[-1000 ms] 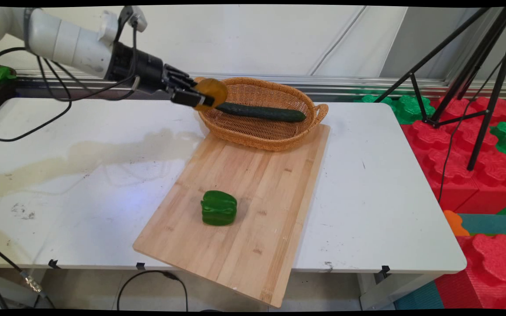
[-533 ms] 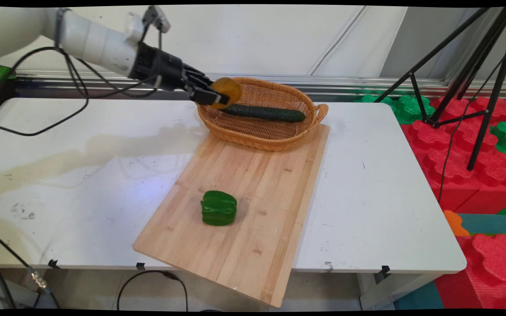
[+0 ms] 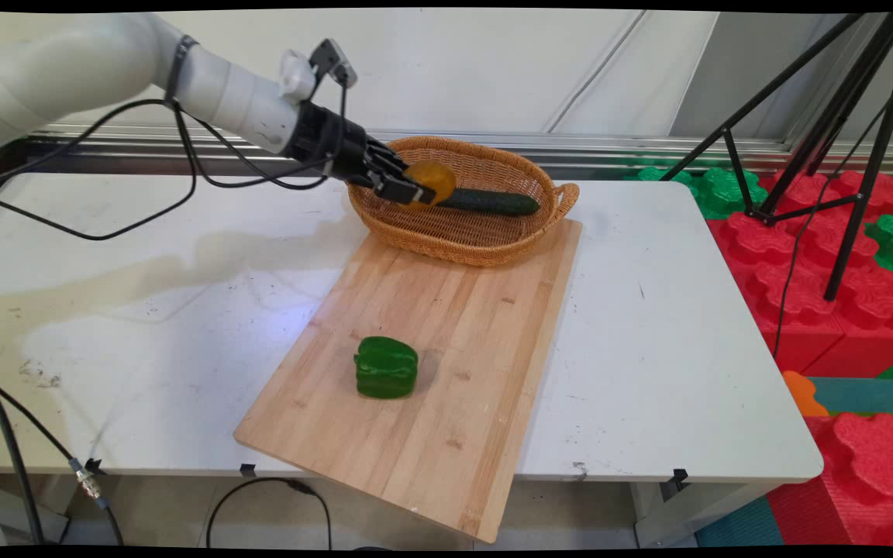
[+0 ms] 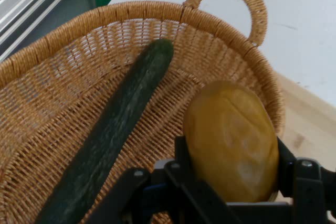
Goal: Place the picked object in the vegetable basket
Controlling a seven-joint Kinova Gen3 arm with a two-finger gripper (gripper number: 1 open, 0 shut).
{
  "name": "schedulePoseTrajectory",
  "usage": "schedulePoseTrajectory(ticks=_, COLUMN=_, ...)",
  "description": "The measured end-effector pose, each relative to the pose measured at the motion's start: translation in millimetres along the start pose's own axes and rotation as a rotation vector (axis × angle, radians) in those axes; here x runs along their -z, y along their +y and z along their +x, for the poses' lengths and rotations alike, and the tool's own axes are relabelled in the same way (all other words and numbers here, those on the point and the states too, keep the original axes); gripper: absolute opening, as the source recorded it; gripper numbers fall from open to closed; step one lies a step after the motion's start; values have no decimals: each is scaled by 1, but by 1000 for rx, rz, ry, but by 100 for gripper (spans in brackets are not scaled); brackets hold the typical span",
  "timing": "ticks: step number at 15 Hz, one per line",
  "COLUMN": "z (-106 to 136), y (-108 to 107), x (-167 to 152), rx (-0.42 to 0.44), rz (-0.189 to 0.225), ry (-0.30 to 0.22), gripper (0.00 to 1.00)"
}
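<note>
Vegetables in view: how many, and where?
3. A potato shut in the hand over the basket; a cucumber lying in the basket; a green pepper on the cutting board. The basket wall may hide more.

Cucumber (image 4: 107, 140) end (lower) cut off

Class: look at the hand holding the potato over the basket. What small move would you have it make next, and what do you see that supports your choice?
Probably lower a little, then let go. The hand is shut on the potato, which hangs over the inside of the basket, above the weave and beside the cucumber. There is bare weave under the potato, so a short descent should set it down without landing on the cucumber.
</note>
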Motion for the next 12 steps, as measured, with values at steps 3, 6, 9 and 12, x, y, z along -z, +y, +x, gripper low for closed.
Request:
schedulePoseTrajectory(ticks=3, z=-1, y=-3, x=-17, rx=-4, rz=8, ry=-20, gripper=0)
schedulePoseTrajectory(ticks=6, z=-3, y=-6, x=-29, rx=-10, rz=15, ry=-37, gripper=0)
schedulePoseTrajectory(ticks=9, z=-4, y=-10, x=-40, rx=-23, rz=23, ry=-47, gripper=100)
schedulePoseTrajectory(ticks=12, z=-3, y=-13, x=-47, rx=-36, rz=27, ry=-47, gripper=100)
